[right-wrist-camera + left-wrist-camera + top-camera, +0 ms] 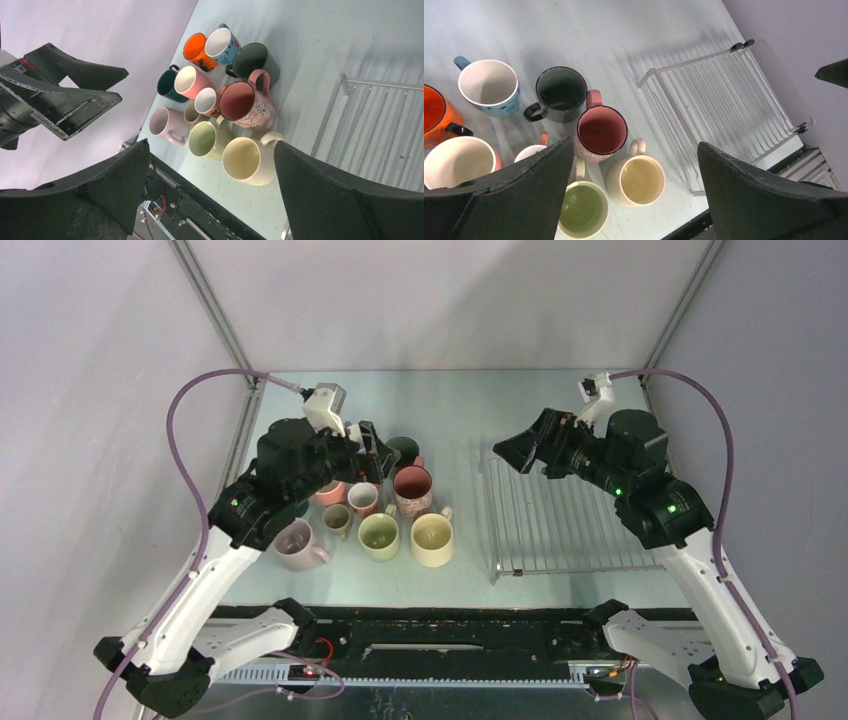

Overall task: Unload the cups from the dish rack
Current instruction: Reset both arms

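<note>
The dish rack [570,520] lies flat on the right of the table with no cup on it. The cups stand upright in a cluster on the left: pale yellow [432,538], pale green [379,536], flowered pink [412,490], dark grey [403,450], lilac [297,545]. The left wrist view also shows an orange cup [436,120] and a white-and-blue cup [489,87]. A dark teal cup [165,82] shows in the right wrist view. My left gripper [375,455] hangs open and empty above the cluster. My right gripper [515,452] hangs open and empty above the rack's far left corner.
The rack [724,105] sits close to the right wall and the table's near edge. A black rail [420,630] runs along the near edge between the arm bases. Metal frame posts [215,300] stand at the back corners.
</note>
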You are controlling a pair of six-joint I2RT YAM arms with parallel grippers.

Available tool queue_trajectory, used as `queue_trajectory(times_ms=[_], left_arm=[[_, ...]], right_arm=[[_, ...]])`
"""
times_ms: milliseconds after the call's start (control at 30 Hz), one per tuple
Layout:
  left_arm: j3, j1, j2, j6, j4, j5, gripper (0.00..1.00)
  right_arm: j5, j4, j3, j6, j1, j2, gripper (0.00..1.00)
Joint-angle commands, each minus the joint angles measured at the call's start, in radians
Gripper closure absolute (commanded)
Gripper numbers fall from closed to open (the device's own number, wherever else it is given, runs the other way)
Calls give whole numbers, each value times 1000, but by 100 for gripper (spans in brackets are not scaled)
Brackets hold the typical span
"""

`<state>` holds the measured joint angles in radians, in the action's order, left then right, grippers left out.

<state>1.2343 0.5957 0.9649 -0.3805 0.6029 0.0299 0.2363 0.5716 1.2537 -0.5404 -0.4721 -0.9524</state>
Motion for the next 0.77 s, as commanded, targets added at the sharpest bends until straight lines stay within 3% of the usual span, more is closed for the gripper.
queue_trajectory(times_ms=[0, 733], left_arm=[[54, 6, -32, 43, -51, -7, 0], [27, 5, -56, 42, -70, 34, 0]], right_arm=[[-21, -35, 45, -1, -10, 11, 0], [-22, -35, 45, 11, -10, 9, 0]])
